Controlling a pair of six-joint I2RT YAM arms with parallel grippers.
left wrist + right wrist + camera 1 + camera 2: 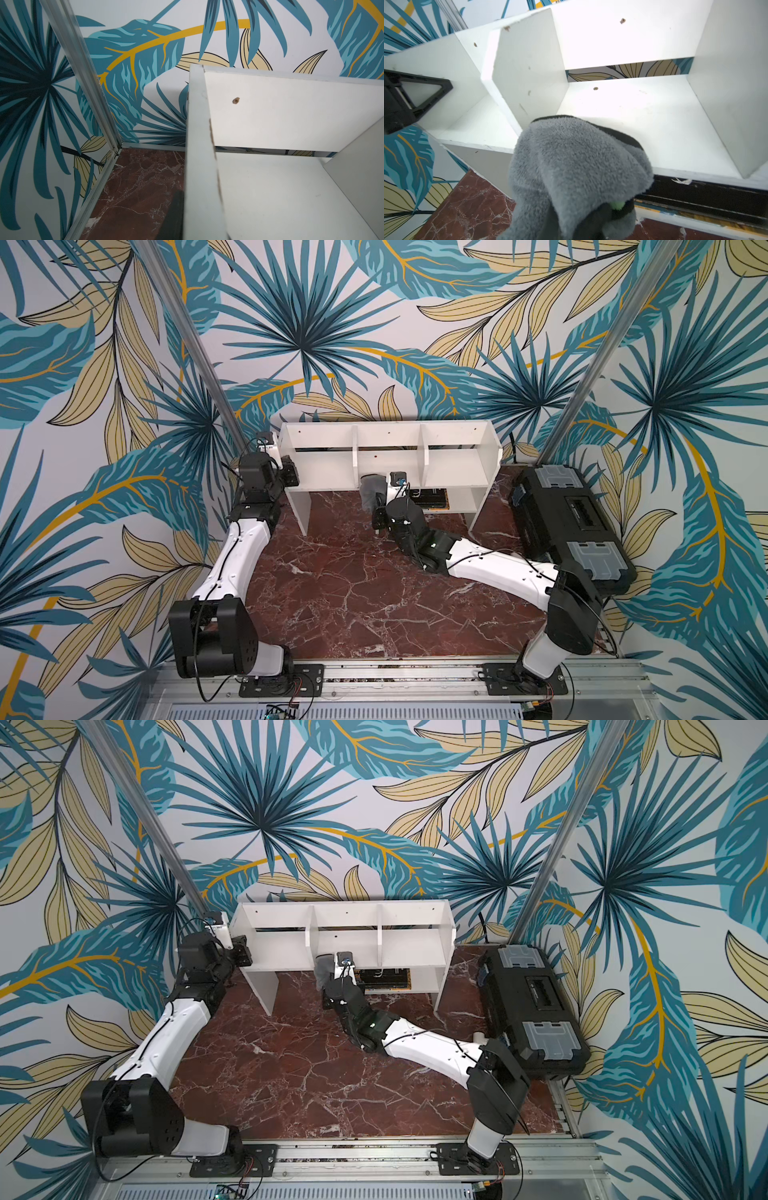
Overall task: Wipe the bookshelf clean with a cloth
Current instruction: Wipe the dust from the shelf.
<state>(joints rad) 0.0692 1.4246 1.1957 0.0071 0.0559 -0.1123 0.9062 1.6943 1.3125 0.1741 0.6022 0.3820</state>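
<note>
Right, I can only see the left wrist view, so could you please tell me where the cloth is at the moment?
Observer: The right gripper holds the cloth, bunched at the front edge of the bookshelf's middle compartment.
Operator: Thank you. Is the left gripper on the bookshelf?
Observer: The left gripper is clamped on its left end panel, one finger inside.
Operator: Is anything else nearby?
Observer: A black toolbox lies on the table, on the robot's right of the bookshelf.
</note>
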